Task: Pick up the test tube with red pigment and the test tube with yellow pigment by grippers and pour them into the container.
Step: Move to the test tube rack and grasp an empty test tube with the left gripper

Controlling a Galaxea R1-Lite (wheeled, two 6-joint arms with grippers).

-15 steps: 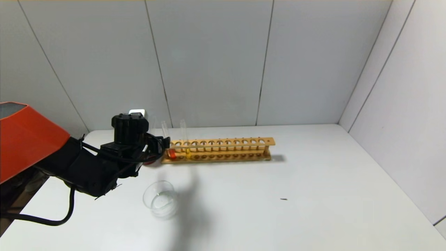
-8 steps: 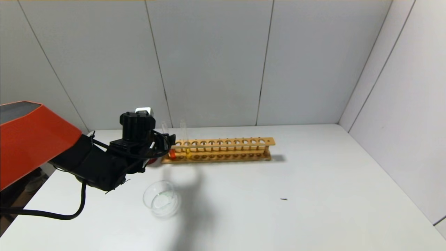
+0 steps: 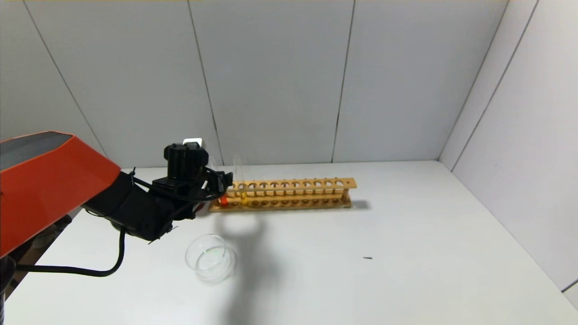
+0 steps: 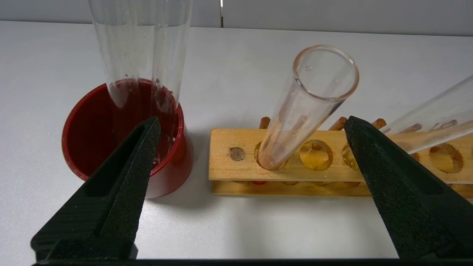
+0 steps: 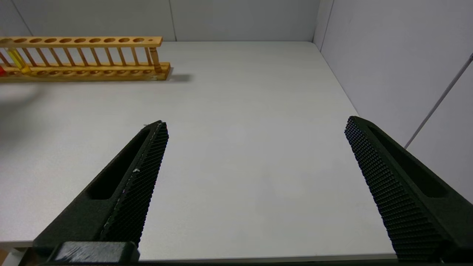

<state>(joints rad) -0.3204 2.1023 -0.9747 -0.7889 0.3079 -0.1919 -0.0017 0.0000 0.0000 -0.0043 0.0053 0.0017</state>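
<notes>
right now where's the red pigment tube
In the head view the red pigment tube stands in the wooden rack's leftmost hole, beside the yellow tube, at the left gripper.

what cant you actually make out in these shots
- Head view: the left gripper and its arm hide most of the test tube with red pigment, and all but a sliver of the red cup.
- Left wrist view: the clear tube in the red cup is cut off by the frame edge.
- Right wrist view: the container is out of frame; the right gripper hangs open over bare table.
</notes>
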